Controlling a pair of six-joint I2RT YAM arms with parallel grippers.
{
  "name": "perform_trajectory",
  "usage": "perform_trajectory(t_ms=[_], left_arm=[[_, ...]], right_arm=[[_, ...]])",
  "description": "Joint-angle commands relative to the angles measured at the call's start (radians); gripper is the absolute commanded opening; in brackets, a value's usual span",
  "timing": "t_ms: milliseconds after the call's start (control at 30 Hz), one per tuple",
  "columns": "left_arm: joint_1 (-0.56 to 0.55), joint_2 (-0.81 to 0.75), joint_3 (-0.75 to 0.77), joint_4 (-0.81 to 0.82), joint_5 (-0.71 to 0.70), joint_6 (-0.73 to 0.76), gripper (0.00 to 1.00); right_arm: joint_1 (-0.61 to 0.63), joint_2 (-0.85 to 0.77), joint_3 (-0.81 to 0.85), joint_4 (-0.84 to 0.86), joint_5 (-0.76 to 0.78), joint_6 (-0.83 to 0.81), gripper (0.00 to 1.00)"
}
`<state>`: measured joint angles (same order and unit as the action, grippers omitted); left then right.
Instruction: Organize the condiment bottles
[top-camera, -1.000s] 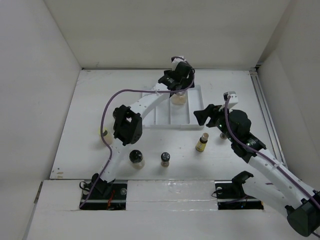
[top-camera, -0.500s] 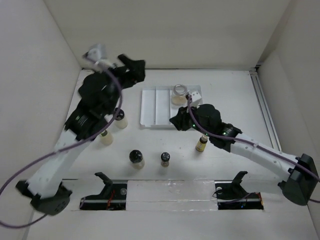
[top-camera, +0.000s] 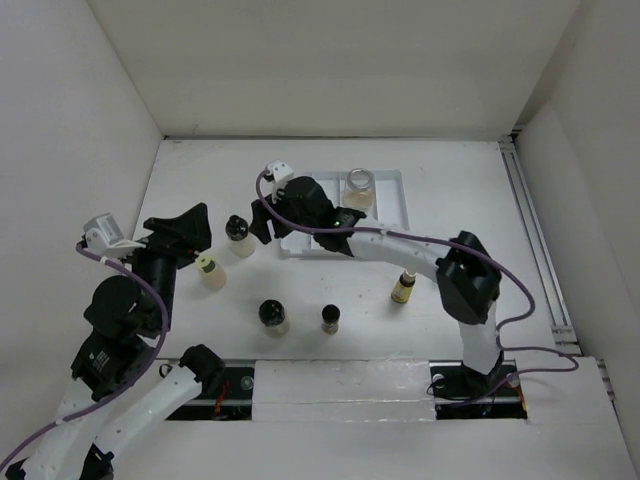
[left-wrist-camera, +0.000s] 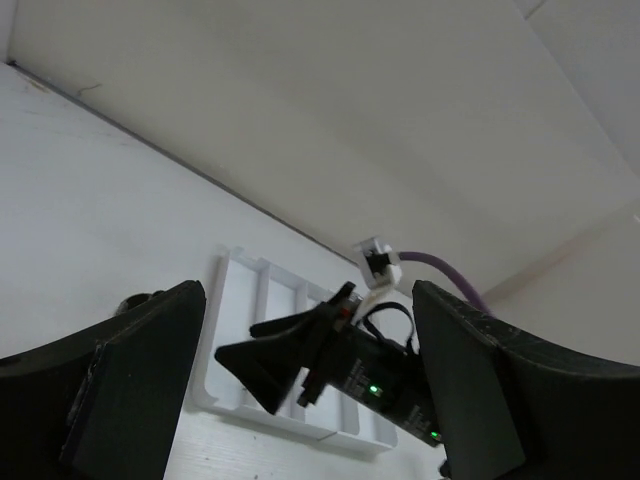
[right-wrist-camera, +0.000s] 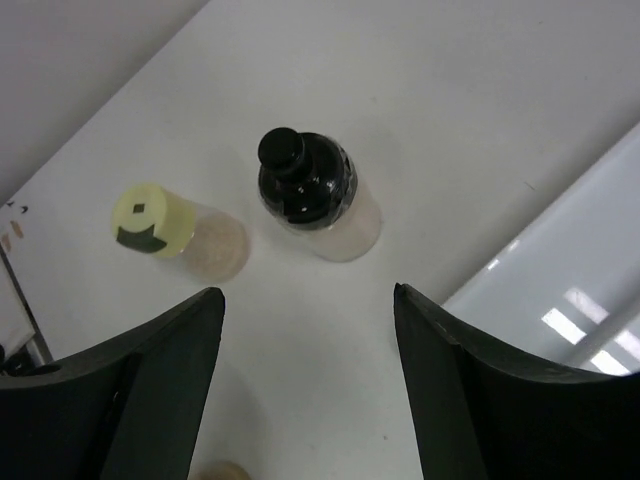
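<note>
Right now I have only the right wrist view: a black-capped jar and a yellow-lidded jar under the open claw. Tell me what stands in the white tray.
Observer: A wide clear glass jar with beige contents stands in the right part of the white divided tray, at its far end.
Operator: List the bottles outside my view.
Observer: Three stand nearer the arm bases: a black dome-capped jar, a small dark bottle and a slim yellow-amber bottle.
Operator: Report the left claw.
Observer: The left claw is open, holding nothing, left of your black-capped jar and yellow-lidded jar.
</note>
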<state>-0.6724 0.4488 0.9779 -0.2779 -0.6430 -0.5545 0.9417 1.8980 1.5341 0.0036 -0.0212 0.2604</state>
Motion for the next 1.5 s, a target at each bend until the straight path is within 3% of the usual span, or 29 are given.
perform_trajectory(t_ms=[0, 200, 433, 567, 600, 700, 800, 967, 1167, 1467], left_arm=[[0.002, -0.059, -0.043, 0.011, -0.05, 0.022, 0.8], [0.002, -0.136, -0.106, 0.098, -0.075, 0.076, 0.8], [0.002, -0.127, -0.134, 0.132, -0.052, 0.111, 0.8], [0.002, -0.127, -0.154, 0.143, -0.04, 0.12, 0.8], [0.002, -0.127, -0.154, 0.143, -0.029, 0.12, 0.8], [0.002, -0.117, -0.154, 0.152, -0.029, 0.13, 0.8], [0.002, -0.117, -0.165, 0.152, -0.029, 0.13, 0.8], [0.002, -0.117, -0.174, 0.161, -0.029, 0.139, 0.8], [0.002, -0.107, -0.174, 0.161, -0.018, 0.148, 0.79], [0.002, -0.067, -0.183, 0.171, 0.002, 0.157, 0.79]], right_arm=[[0.003, 0.138, 0.179, 0.001, -0.019, -0.022, 0.74], [0.014, 0.358, 0.502, -0.12, -0.059, -0.046, 0.74], [0.032, 0.472, 0.633, -0.14, -0.037, -0.066, 0.73], [0.032, 0.507, 0.656, -0.128, 0.001, -0.066, 0.66], [0.032, 0.507, 0.656, -0.128, 0.001, -0.066, 0.63], [0.042, 0.516, 0.643, -0.109, 0.021, -0.066, 0.4], [0.042, 0.462, 0.574, -0.042, 0.043, -0.066, 0.33], [0.042, 0.316, 0.48, 0.087, 0.119, -0.035, 0.3], [-0.044, 0.144, 0.339, 0.161, 0.171, -0.003, 0.29], [-0.176, 0.14, 0.236, 0.187, 0.23, 0.066, 0.28]])
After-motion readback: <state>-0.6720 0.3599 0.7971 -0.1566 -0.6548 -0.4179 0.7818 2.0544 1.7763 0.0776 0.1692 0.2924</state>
